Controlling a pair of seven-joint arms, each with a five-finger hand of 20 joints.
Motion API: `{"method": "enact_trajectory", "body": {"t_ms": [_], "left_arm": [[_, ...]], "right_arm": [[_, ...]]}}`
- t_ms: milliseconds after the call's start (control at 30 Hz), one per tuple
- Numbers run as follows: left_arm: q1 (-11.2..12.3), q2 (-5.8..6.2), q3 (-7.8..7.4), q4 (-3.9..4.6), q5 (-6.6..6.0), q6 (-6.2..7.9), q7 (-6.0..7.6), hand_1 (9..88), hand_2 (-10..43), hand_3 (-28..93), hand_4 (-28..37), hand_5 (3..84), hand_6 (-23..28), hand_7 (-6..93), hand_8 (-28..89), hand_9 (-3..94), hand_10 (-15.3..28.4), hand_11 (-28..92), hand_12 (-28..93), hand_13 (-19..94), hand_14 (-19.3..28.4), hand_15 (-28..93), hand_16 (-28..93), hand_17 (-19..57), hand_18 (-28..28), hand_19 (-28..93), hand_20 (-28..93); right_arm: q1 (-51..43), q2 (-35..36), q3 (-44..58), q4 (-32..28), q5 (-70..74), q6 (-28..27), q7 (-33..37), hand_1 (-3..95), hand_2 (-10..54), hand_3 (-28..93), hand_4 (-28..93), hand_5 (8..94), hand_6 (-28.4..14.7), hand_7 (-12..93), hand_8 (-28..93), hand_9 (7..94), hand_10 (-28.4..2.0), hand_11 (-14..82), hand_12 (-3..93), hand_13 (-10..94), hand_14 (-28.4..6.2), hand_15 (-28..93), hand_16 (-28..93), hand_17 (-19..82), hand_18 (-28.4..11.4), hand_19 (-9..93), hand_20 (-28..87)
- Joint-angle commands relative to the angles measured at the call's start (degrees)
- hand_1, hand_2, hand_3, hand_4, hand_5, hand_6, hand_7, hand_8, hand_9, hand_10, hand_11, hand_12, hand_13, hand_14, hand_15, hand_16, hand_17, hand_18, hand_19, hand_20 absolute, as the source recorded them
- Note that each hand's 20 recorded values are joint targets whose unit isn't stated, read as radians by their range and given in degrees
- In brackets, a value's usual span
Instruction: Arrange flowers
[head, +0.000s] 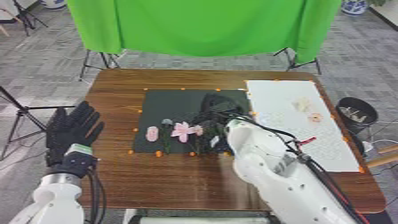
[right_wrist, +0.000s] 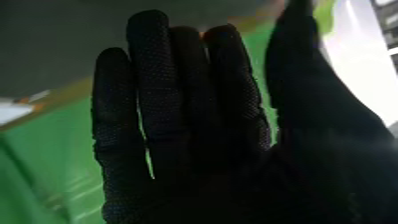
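One robot hand, the left (head: 71, 129), is at the left edge of the desk (head: 120, 182), its straight fingers slightly spread and aimed away from its white arm (head: 59, 195). Farther right, pink flowers (head: 182, 131) lie on the dark mat (head: 169, 104), near the right robot hand (head: 218, 105), whose fingers stand straight and close together with the thumb apart, its white arm (head: 259, 152) slanting in from the lower right; beyond, pale flowers (head: 314, 117) lie on a white sheet (head: 275, 92).

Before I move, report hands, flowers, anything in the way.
Left hand open, table's left edge. Right hand open over dark mat. Pink flowers on mat beside it. That hand hides some mat.
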Motion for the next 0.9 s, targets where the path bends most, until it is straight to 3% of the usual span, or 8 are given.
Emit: {"method": "enact_trajectory", "body": {"t_ms": [33, 233, 300, 433, 567, 667, 767, 900], "left_arm": [[1.6, 0.05, -0.95, -0.64, -0.27, -0.69, 0.64, 26.3, 21.4, 62, -28.3, 42.8, 9.8, 16.6, -9, 30.3, 15.3, 20, 8, 16, 12.9, 31, -10, -8.7, 12.2, 39, 5], [2.6, 0.76, -1.89, -1.08, -0.07, -0.44, 0.98, 26.6, 21.3, 62, -28.3, 42.8, 9.8, 16.6, -9, 30.4, 15.3, 20, 8, 15, 11.9, 30, -10, -8.7, 11.9, 39, 5], [2.7, 0.82, -2.37, -0.82, -0.65, -0.46, 1.51, 26.5, 21.3, 62, -28.3, 42.8, 9.7, 16.6, -9, 30.3, 15.4, 20, 8, 15, 12.0, 30, -10, -8.7, 11.8, 39, 5], [3.1, 1.05, -3.31, -0.52, -1.35, 0.05, 3.02, 26.5, 21.3, 62, -28.3, 42.7, 9.7, 16.9, -9, 30.8, 15.4, 20, 8, 16, 12.6, 31, -10, -8.8, 12.0, 39, 5], [3.2, 1.53, -3.06, -0.56, -0.01, -0.36, 2.97, 26.1, 21.3, 63, -28.3, 42.8, 9.8, 17.2, -10, 31.5, 15.4, 21, 8, 17, 12.7, 31, -10, -8.9, 12.2, 39, 5], [2.7, 0.88, -2.6, -0.49, 3.56, -0.48, 1.6, 25.9, 20.6, 64, -28.3, 42.7, 9.7, 17.4, -10, 31.9, 15.4, 21, 9, 17, 12.8, 31, -10, -8.9, 12.3, 39, 5], [2.0, 0.49, -2.42, -0.09, 1.3, -1.44, 1.39, 25.6, 20.1, 65, -28.3, 43.4, 9.7, 18.1, -10, 32.9, 15.3, 21, 9, 19, 13.0, 31, -9, -8.7, 12.4, 39, 5], [2.6, 0.44, -2.22, -0.2, 1.11, -1.59, 1.66, 26.0, 19.5, 66, -28.3, 44.0, 9.7, 18.6, -10, 34.0, 15.4, 21, 9, 20, 13.2, 31, -9, -8.5, 12.7, 38, 5]], "right_arm": [[-4.8, 16.4, 12.9, -0.4, -1.5, 13.0, 7.9, 32.9, -0.2, 76, -27, 60.8, -3.2, 20, -12, 61.1, -16.3, 13.5, 15.6, 62, -13.1, 38, 21, 32, -20.7, 75, 26], [-9.2, 22.8, 22.3, 4.0, -1.6, 9.6, 11.5, 33.8, -2.6, 80, -27, 50.2, -4.8, 20, -12, 46.2, -17.3, 10.7, 14.2, 45, -15.7, 38, 15, 28, -20.7, 75, 24], [-9.6, 22.4, 24.0, 6.5, -0.4, 11.6, 11.9, 34.6, -3.6, 81, -27, 48.2, -5.1, 19, -12, 45.1, -17.2, 10.6, 14.0, 43, -15.9, 37, 14, 27, -20.6, 74, 24], [-8.8, 21.9, 25.2, 8.8, 2.2, 7.2, 11.4, 37.6, -8.7, 82, -28, 44.7, -5.4, 19, -13, 45.6, -15.9, 11.9, 13.3, 44, -15.4, 36, 12, 27, -20.4, 74, 23], [-7.8, 21.0, 24.7, 9.9, 4.7, 1.9, 10.3, 37.0, -9.5, 80, -28, 42.8, -4.8, 18, -12, 44.4, -14.3, 10.9, 12.4, 43, -14.8, 34, 12, 26, -20.4, 73, 22], [-7.3, 19.9, 24.7, 10.4, 6.3, -2.7, 9.7, 36.5, -9.5, 79, -28, 41.5, -4.5, 17, -13, 44.1, -13.7, 10.5, 12.2, 44, -14.8, 33, 12, 26, -20.5, 73, 22], [-7.0, 19.3, 24.5, 10.9, 7.1, -6.9, 8.2, 37.4, -9.5, 78, -28, 40.8, -4.3, 16, -12, 44.7, -12.8, 10.3, 12.2, 45, -14.3, 33, 13, 26, -20.7, 72, 23], [-6.7, 18.5, 23.3, 12.1, 5.8, -10.7, 7.0, 44.3, -9.5, 78, -28, 45.3, -1.8, 17, -13, 48.9, -10.3, 10.6, 12.0, 50, -12.8, 33, 15, 26, -20.8, 72, 24]]}}
